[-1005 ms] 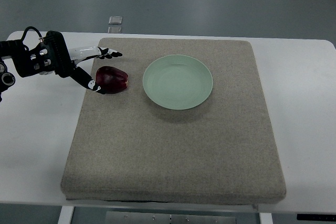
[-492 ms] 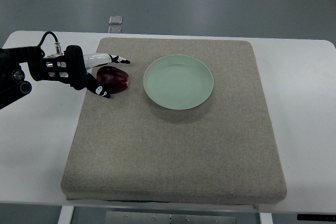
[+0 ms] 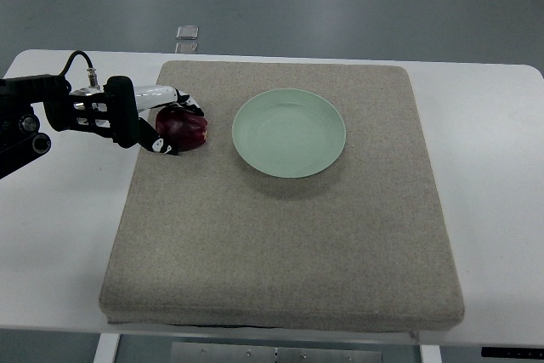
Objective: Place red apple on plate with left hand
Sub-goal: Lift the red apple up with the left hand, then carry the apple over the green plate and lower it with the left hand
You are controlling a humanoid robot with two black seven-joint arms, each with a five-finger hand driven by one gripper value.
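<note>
A dark red apple (image 3: pixel 185 128) lies on the grey mat, left of a pale green plate (image 3: pixel 289 133). My left hand (image 3: pixel 174 123) comes in from the left edge and its fingers curl around the apple's far and near sides, closed on it. The apple still rests on the mat. A small gap of mat separates apple and plate. The right hand is out of view.
The grey mat (image 3: pixel 280 235) covers most of the white table (image 3: pixel 493 167). A small clear object (image 3: pixel 187 32) lies on the floor beyond the table's far edge. A cable loops over my left wrist (image 3: pixel 81 65).
The left hand moved right to the apple, then its fingers curled in from spread to wrapped around the apple. The apple and plate have not moved.
</note>
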